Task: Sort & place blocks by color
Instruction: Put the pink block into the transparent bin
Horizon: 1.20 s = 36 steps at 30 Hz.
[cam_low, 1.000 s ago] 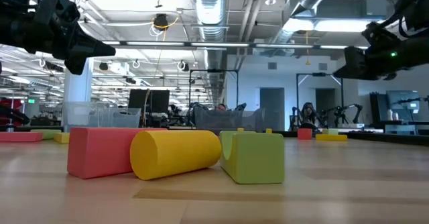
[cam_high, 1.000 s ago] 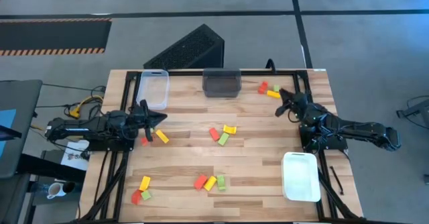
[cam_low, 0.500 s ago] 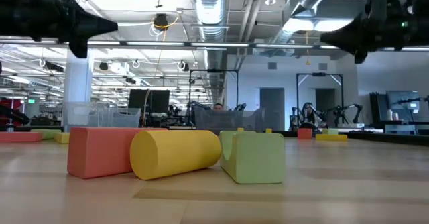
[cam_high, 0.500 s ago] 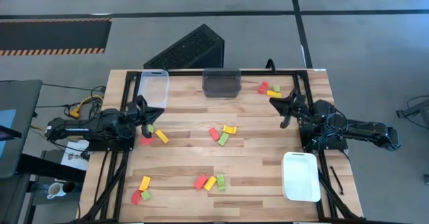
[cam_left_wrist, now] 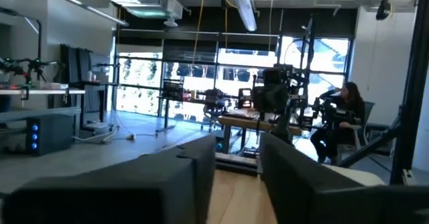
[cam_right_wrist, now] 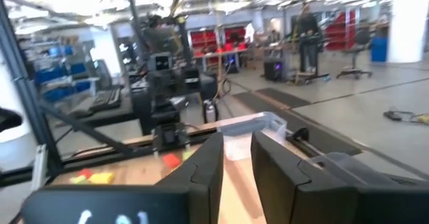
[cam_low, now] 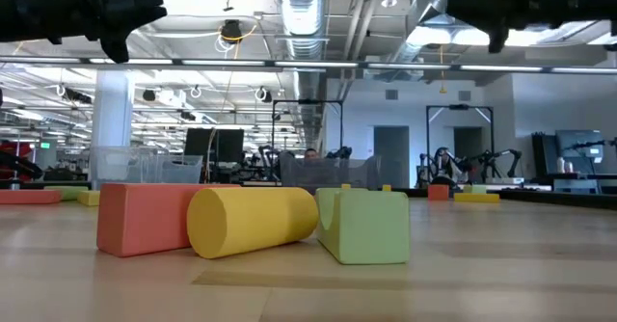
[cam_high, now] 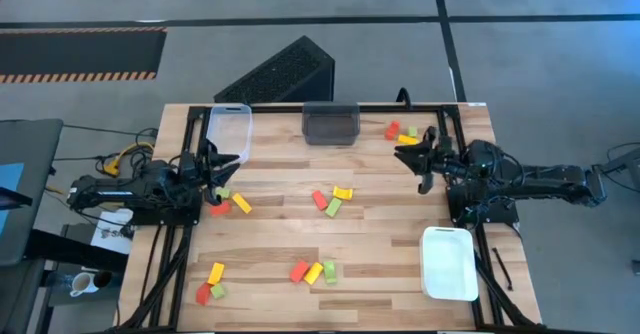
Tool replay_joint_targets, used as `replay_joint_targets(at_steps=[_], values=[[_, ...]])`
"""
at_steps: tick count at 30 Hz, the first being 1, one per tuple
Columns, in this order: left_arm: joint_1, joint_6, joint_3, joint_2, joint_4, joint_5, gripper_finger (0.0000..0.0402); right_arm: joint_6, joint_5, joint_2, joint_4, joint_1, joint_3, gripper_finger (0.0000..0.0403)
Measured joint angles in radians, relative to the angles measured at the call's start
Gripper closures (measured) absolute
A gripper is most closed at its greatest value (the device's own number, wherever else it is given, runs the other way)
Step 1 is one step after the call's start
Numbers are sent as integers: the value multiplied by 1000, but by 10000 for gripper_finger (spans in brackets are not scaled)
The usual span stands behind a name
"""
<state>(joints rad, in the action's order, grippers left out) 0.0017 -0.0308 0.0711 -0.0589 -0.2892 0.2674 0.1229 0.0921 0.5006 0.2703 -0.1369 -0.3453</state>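
Note:
Red, yellow and light green blocks lie in small groups on the wooden table: one at the centre (cam_high: 332, 200), one near the front (cam_high: 313, 271), one at the front left (cam_high: 211, 284), one by the left arm (cam_high: 230, 202), one at the far right (cam_high: 400, 132). Up close, a red block (cam_low: 145, 218), a yellow one (cam_low: 253, 221) and a green one (cam_low: 364, 226) rest on the tabletop. My left gripper (cam_high: 222, 164) hovers open at the left edge, above the nearby blocks. My right gripper (cam_high: 405, 149) hovers open near the far-right blocks. Neither has anything between its fingers.
A clear tray (cam_high: 230, 132) and a dark grey tray (cam_high: 330, 122) stand along the far edge; a white tray (cam_high: 449, 262) sits at the front right. A black frame (cam_high: 185, 124) borders the table. Bare wood lies between the block groups.
Both grippers have risen and tipped up from pointing downward to about level. My right gripper has climbed more and swung a little toward the table's left. No block has moved.

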Motion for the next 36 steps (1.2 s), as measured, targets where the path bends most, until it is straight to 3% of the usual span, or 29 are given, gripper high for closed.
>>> replay_joint_targets(at_steps=[6,12,15,23,36], values=[[0,13,58,-14,5,0,204,-63,7,176,-2,63,-123,257],[0,36,217,-148,125,1,164,-80,13,336,-11,87,-239,219],[0,44,297,-255,195,0,159,-82,13,403,-20,89,-290,204],[0,38,467,-568,349,-17,161,-80,14,574,-252,141,-454,177],[-1,-2,491,-912,292,-70,161,-17,13,784,-599,232,-643,179]])
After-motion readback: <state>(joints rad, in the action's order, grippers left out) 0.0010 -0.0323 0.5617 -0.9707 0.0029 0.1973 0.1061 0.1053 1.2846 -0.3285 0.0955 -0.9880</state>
